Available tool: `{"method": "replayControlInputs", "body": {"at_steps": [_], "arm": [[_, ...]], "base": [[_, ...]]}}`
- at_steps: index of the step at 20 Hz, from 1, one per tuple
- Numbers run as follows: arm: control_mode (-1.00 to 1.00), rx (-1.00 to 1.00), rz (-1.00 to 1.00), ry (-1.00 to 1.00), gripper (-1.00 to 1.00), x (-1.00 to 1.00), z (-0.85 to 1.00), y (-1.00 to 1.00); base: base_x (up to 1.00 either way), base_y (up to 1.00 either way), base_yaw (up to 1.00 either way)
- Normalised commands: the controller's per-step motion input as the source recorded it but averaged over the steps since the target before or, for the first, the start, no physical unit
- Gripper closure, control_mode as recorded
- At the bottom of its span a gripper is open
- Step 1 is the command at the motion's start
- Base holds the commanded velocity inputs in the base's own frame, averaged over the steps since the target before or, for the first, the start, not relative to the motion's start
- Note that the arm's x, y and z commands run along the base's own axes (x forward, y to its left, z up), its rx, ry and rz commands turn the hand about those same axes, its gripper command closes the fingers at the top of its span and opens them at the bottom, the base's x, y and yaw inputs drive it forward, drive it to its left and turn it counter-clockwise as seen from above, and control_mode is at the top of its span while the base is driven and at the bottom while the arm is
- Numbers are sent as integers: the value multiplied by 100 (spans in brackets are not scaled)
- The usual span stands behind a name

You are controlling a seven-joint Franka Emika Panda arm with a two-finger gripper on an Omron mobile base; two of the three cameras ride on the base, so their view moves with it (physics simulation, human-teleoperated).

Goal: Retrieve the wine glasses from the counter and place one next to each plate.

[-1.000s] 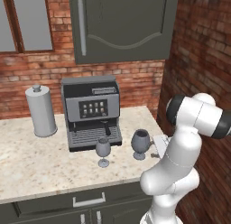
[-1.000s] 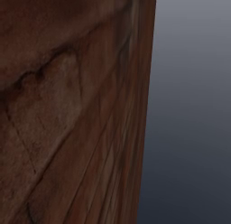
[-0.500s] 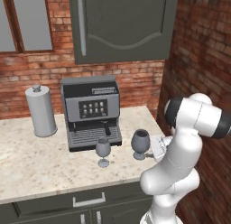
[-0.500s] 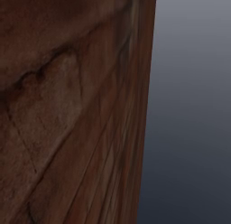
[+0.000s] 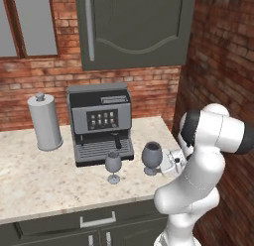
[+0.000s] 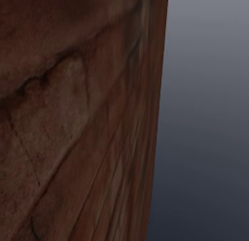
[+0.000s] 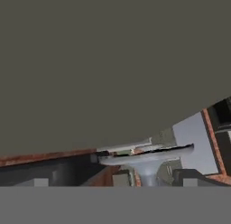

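Speckled stone tabletop point(image 5: 30, 185): two smoky stemmed glasses, darker wide-bowled glass point(image 5: 151, 158) beside fingers point(image 5: 167, 161); their spread unreadable. Slimmer glass point(image 5: 113, 166) left.

wine glasses point(image 5: 152, 158): 2 (one wider, darker) | coffee machine point(image 5: 100, 122): 1 | canister point(image 5: 44, 122): 1

On the worktop point(image 5: 44, 180), a canister point(image 5: 44, 122) is standing at the left, with a coffee machine point(image 5: 100, 122) just to its right against the brick wall. Two wine glasses are standing in front of the machine: the slimmer glass point(image 5: 113, 166) to the left, the wider glass point(image 5: 151, 158) to its right, near the pincer point(image 5: 167, 160). A wall cabinet point(image 5: 134, 29) is hanging above.
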Motion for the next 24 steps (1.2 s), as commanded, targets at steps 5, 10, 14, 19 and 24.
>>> {"method": "replayControlInputs", "body": {"at_steps": [5,10,14,19,24], "arm": [[-100,0,0,12,-100,-3,0,37],[-100,0,0,13,-100,-3,-17,55],[-100,0,0,2,100,-4,-28,33],[-100,0,0,-2,100,-33,-31,2],[-100,0,0,-14,100,-69,13,0]], "base": [[0,0,0],[0,0,0],[0,0,0],[0,0,0],[0,0,0]]}}
